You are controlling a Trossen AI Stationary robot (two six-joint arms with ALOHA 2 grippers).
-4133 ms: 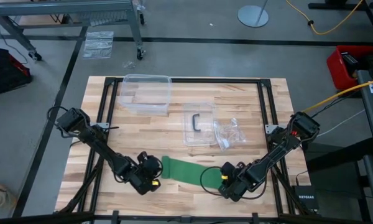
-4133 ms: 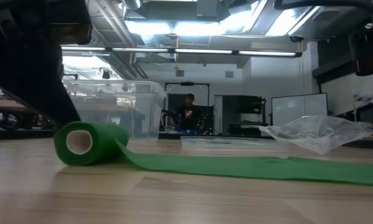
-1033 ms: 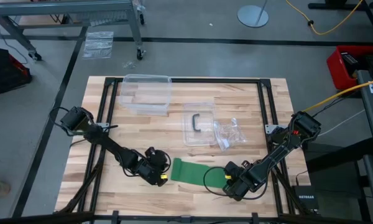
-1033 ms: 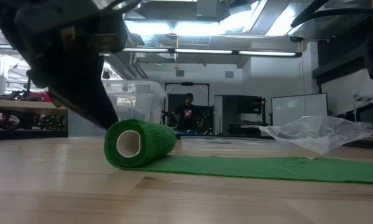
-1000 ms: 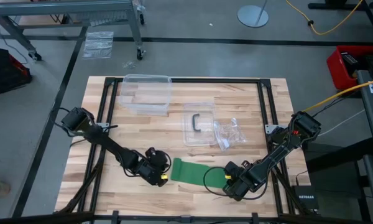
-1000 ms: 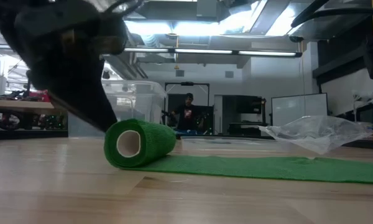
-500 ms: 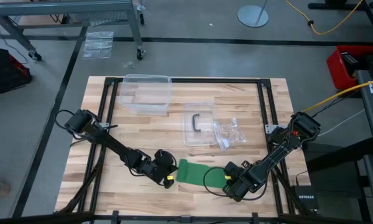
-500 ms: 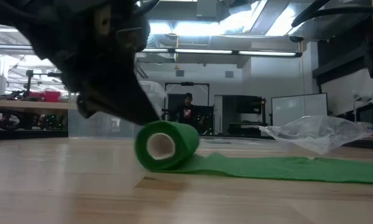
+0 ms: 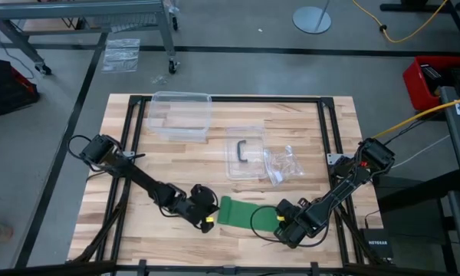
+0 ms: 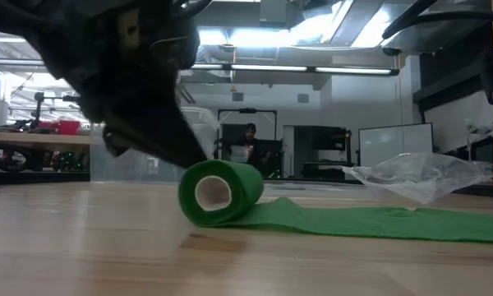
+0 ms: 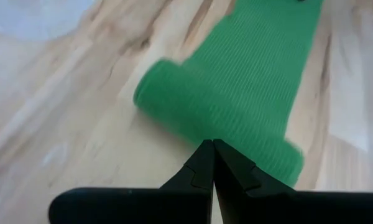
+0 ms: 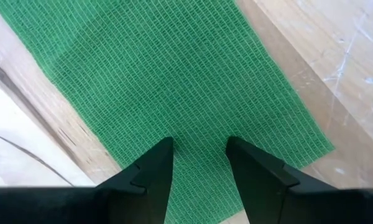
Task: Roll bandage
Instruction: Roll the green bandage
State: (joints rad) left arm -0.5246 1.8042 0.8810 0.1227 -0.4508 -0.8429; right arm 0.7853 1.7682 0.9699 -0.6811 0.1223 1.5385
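Clear plastic tub (image 9: 180, 116) sits at the bench's (image 9: 169, 165) far left; what it holds cannot be made out. Beside it lie a clear lid (image 9: 244, 152) and a crumpled bag (image 9: 285, 164). The green bandage (image 9: 245, 214) lies near the front edge, its strip running left to right, the rolled end on the left with its core pointing front to back. The left tool (image 9: 208, 220), closed, touches the roll. The right tool (image 9: 277, 221), fingers apart, presses the flat end.

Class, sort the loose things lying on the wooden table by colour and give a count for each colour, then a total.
Green: 1, the bandage, partly rolled.
Clear: 3, the plastic tub, the lid with a dark handle and the plastic bag.
Total: 4
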